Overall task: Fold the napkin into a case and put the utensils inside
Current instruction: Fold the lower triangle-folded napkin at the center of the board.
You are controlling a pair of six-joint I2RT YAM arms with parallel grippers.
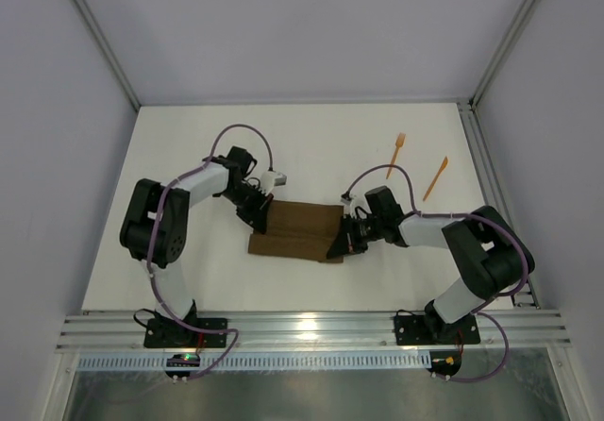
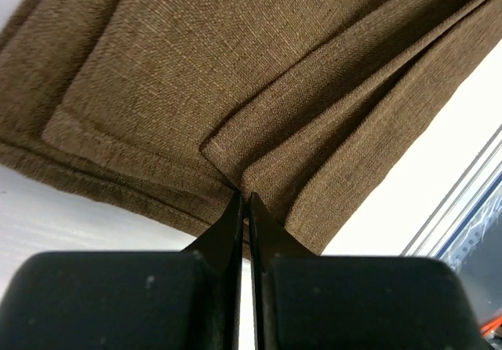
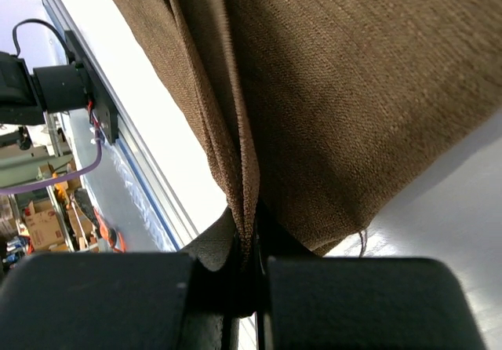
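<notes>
The dark brown napkin [image 1: 297, 232] lies folded into a layered strip at the middle of the white table. My left gripper [image 1: 262, 215] is at its left end, shut on the napkin: in the left wrist view, folds of the napkin [image 2: 235, 67] run together at the tips of the gripper [image 2: 245, 199]. My right gripper [image 1: 342, 237] is at the right end, shut on the napkin [image 3: 353, 91], and a bunched edge sits between the fingers of the gripper [image 3: 252, 232]. The utensils lie apart at the back right: an orange fork [image 1: 395, 155] and a plain pointed piece [image 1: 435, 177].
A metal rail [image 1: 311, 331] runs along the near edge by the arm bases. Another rail [image 1: 481, 157] borders the table's right side. White walls enclose the back and sides. Bare white table [image 1: 189, 147] lies left of and behind the napkin.
</notes>
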